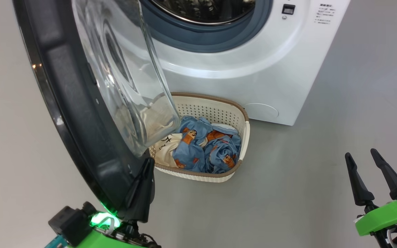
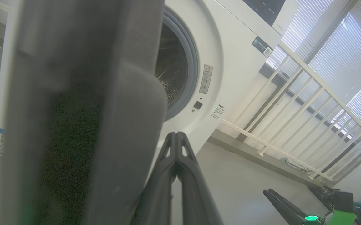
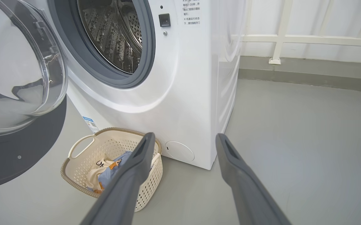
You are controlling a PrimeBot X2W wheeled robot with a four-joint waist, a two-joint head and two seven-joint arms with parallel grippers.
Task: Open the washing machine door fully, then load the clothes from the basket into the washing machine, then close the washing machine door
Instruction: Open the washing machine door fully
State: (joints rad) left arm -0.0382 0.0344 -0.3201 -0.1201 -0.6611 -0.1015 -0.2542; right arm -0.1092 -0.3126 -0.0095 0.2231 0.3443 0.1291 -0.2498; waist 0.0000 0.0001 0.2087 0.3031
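Left gripper (image 1: 147, 172) pinched shut, 2 fingers together, tips at the lower black rim of door (image 1: 64, 86). Right gripper (image 1: 361, 155) spread wide, holding nothing. 1 round door swung out, clear glass bowl facing right, overhanging 1 perforated cream basket (image 1: 219, 100) just before white washer (image 1: 253, 75). Crumpled blue printed clothes (image 1: 205, 148) plus 1 cream piece inside the basket.

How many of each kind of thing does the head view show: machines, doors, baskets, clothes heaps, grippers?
Washing machine: 1
Washing machine door: 1
Basket: 1
Heap of clothes: 1 (pieces too tangled to count)
Grippers: 2, left gripper and right gripper
Total: 6
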